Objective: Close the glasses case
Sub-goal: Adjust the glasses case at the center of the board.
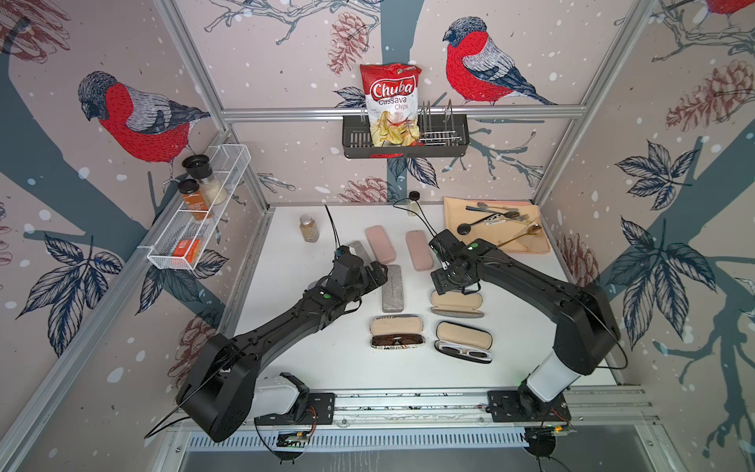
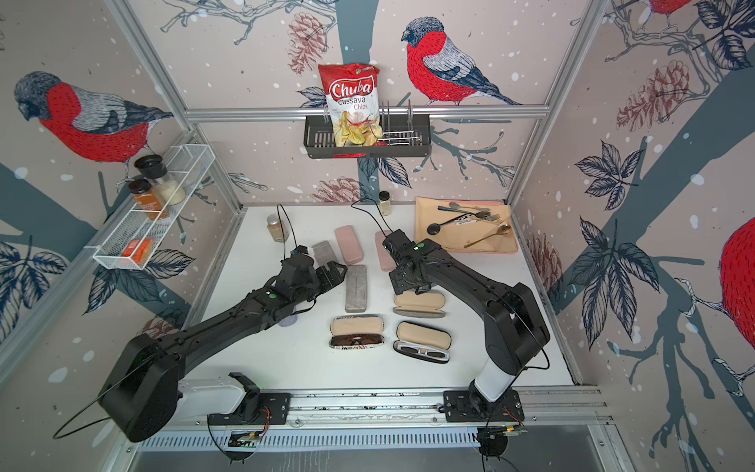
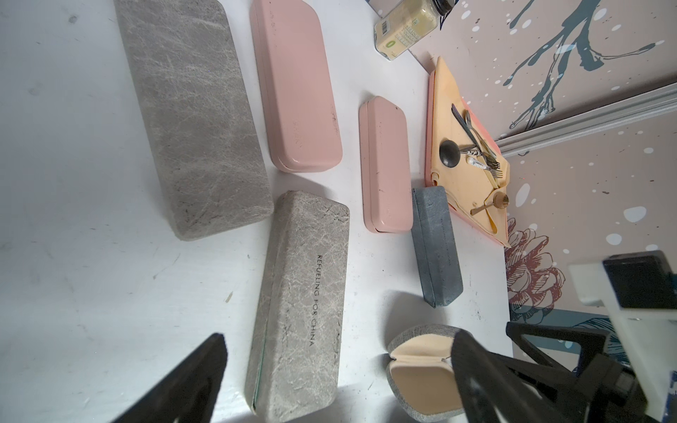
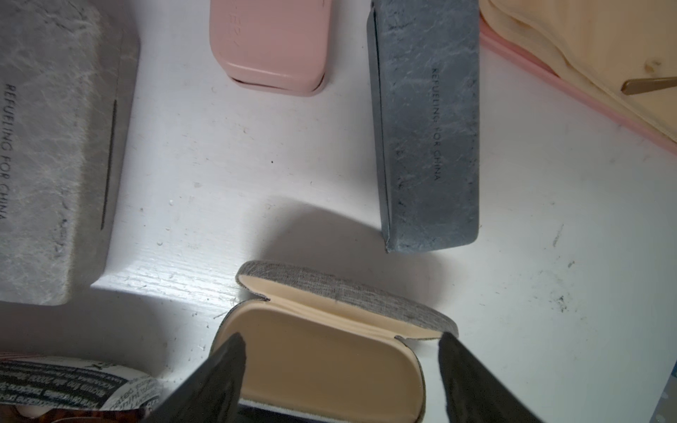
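Observation:
An open glasses case (image 1: 457, 304) (image 2: 418, 304) in grey fabric with beige lining lies mid-table. My right gripper (image 1: 441, 286) (image 4: 340, 340) hangs open just above it, one finger past each end of the raised lid (image 4: 318, 359). My left gripper (image 1: 378, 271) (image 3: 339, 335) is open and empty over a closed light grey case (image 1: 393, 288) (image 3: 300, 300). Nearer the front lie two more open cases: a newsprint one (image 1: 398, 333) holding brown sunglasses, and a black one (image 1: 463, 341) holding white glasses.
Closed cases lie behind: two pink ones (image 1: 380, 244) (image 1: 418, 250), a grey one (image 3: 190, 117) and a dark grey one (image 4: 428, 128). Two spice jars (image 1: 309, 229) (image 1: 413, 202) stand at the back. A beige mat (image 1: 514, 241) with cutlery lies back right.

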Controlling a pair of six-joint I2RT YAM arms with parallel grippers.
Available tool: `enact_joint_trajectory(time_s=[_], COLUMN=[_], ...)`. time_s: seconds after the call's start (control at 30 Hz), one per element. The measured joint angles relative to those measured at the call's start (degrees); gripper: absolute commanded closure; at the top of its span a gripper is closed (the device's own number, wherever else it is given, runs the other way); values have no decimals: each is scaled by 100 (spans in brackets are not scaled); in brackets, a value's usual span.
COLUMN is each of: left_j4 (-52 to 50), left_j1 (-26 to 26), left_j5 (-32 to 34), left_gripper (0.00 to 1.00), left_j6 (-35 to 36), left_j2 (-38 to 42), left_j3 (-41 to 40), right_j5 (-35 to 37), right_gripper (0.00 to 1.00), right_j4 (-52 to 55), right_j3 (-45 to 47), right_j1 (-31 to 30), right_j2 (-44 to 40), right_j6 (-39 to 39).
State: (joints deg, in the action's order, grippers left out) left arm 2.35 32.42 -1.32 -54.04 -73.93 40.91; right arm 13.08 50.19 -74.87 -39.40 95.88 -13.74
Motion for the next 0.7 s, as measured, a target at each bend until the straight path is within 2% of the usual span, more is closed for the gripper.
enact_joint_trajectory(time_s=[0.13, 0.7], left_j4=[2, 4], left_j1=[0, 0], left_j5=[-2, -7], left_gripper=[5, 5], left_j6=[0, 0], left_j2=[0, -197], left_j3=[-85, -114], right_j5=[-7, 273], right_gripper=[28, 29], right_j4=[28, 44], right_j3=[0, -87], right_j1=[9, 42], right_j2=[269, 933], right_j6=[118, 404])
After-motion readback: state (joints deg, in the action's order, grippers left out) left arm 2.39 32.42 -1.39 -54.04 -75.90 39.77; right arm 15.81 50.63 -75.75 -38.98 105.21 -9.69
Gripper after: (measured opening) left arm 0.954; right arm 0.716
